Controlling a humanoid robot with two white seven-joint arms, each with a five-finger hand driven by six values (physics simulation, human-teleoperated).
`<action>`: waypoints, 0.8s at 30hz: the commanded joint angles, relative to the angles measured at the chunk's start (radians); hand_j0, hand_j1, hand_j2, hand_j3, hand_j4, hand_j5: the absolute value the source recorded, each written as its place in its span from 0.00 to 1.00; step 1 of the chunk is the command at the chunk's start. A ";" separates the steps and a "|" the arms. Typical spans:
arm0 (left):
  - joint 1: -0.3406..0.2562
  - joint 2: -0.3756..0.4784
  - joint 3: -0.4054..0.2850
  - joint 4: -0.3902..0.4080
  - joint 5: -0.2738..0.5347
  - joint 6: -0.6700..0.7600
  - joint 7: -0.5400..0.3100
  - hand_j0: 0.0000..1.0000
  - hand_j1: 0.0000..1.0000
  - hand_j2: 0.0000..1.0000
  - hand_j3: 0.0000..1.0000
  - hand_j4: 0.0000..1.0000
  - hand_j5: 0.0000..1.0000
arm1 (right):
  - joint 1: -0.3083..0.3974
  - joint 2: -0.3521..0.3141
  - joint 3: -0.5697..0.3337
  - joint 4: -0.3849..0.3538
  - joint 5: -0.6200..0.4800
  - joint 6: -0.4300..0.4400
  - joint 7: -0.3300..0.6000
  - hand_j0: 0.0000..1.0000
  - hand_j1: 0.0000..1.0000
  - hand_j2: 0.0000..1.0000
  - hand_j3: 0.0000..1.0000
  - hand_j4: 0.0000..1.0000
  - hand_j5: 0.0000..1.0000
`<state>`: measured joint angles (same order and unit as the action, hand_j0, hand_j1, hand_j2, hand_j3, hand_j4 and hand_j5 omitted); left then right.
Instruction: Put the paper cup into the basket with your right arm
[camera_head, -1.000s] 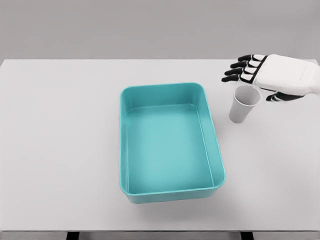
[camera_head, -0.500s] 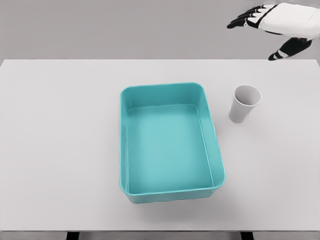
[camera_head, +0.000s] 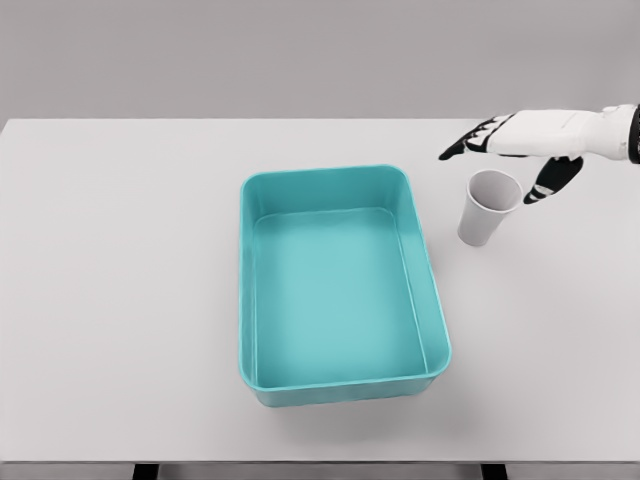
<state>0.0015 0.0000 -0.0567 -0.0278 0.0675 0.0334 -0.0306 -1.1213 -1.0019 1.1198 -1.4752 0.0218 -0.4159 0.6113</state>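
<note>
A white paper cup (camera_head: 487, 208) stands upright on the grey table, just right of the teal basket (camera_head: 340, 283). The basket is a shallow rectangular tub with nothing inside it. My right hand (camera_head: 505, 155) reaches in from the right edge and hovers just above and behind the cup's rim. Its fingers (camera_head: 468, 142) are spread flat and point left; the thumb (camera_head: 548, 183) hangs down at the cup's right side. The hand holds nothing. My left arm does not show.
The grey table (camera_head: 120, 280) spans the whole view, with its front edge near the bottom of the picture. A plain grey wall lies behind it.
My right hand rose from beside the cup to the top right corner, then dropped back down to just above the cup's rim. The cup and basket have not moved.
</note>
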 joint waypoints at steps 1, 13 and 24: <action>0.000 0.000 0.000 0.000 0.000 0.000 0.000 1.00 1.00 1.00 1.00 1.00 1.00 | 0.000 0.000 0.023 -0.002 -0.005 0.002 0.000 0.99 0.99 0.99 0.99 0.99 0.99; 0.000 0.000 0.000 0.000 0.000 0.000 0.000 1.00 1.00 1.00 1.00 1.00 1.00 | 0.031 0.009 0.037 0.070 -0.005 0.005 0.000 0.99 0.99 0.99 0.99 0.99 0.99; 0.000 0.000 0.000 0.000 0.000 0.000 0.000 1.00 1.00 1.00 1.00 1.00 1.00 | 0.031 0.045 0.029 0.128 -0.056 0.014 0.000 0.99 0.99 0.99 0.99 0.99 0.99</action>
<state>0.0015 0.0000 -0.0567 -0.0278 0.0675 0.0335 -0.0306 -1.0891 -0.9672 1.1504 -1.3610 -0.0232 -0.4043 0.6112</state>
